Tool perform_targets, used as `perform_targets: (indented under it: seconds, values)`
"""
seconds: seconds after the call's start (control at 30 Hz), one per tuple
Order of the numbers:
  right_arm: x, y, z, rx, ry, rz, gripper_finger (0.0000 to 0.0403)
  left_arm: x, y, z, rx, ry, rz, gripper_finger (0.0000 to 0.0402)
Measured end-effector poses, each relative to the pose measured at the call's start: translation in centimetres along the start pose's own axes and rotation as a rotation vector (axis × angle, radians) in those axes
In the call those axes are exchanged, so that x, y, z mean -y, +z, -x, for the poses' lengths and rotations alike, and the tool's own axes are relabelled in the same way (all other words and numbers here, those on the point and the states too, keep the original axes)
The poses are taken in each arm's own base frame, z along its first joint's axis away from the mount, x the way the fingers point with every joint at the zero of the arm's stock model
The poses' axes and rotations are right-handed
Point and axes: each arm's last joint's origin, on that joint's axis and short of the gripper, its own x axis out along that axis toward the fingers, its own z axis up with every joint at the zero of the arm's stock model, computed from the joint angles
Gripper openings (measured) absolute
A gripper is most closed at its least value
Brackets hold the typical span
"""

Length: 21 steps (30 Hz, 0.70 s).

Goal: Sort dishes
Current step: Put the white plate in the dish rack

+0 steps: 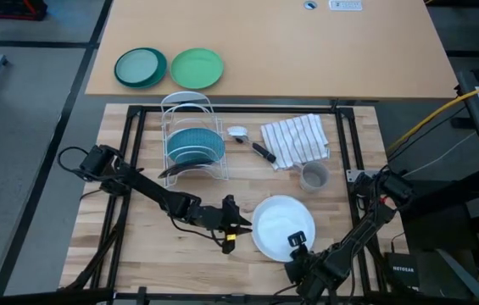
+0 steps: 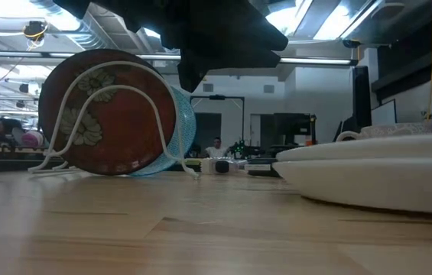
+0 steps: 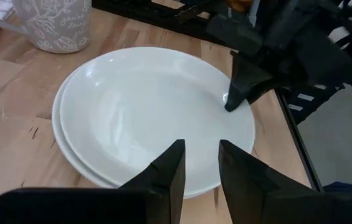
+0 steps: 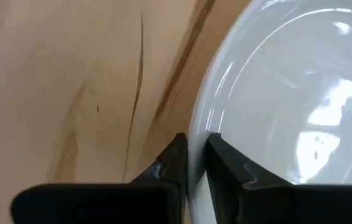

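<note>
The white plate (image 1: 280,222) lies on the wooden table near its front right; a second white rim (image 3: 56,124) shows under it. My right gripper (image 1: 298,246) is shut on its near rim. My left gripper (image 1: 244,227) is open at the plate's left edge, fingertips (image 3: 174,163) over the rim; I cannot tell if they touch. The light blue plate (image 1: 195,146) and the dark red flowered plate (image 2: 108,114) stand on edge in the white wire rack (image 1: 190,110). My right gripper pinches the white plate's rim (image 4: 195,134) at its near edge, one finger (image 4: 225,155) on the inner face and one (image 4: 171,155) on the outer side. The fingers slant down from the table's near side. The plate lies level.
A grey mug (image 1: 314,176) stands just beyond the white plate, with a striped cloth (image 1: 294,140) and small utensils (image 1: 252,142) behind it. Three smaller green plates (image 1: 169,68) lie on the far tabletop. Bare wood lies between the rack and the near edge.
</note>
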Motion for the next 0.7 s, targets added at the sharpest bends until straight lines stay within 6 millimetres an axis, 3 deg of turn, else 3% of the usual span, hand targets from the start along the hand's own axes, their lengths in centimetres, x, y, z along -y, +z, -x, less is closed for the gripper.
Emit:
perform_targets:
  seconds: [0.5,0.7]
  values:
    - [-0.3,2.3,2.3,0.105,0.017,-0.068,0.0037,-0.1,-0.7,0.1,-0.065,0.020,-0.163,0.0086]
    - [0.2,2.9,2.6,0.129,-0.008,-0.087,0.0034,1.5,-1.4,0.6,-0.073,-0.052,-0.478,0.0086]
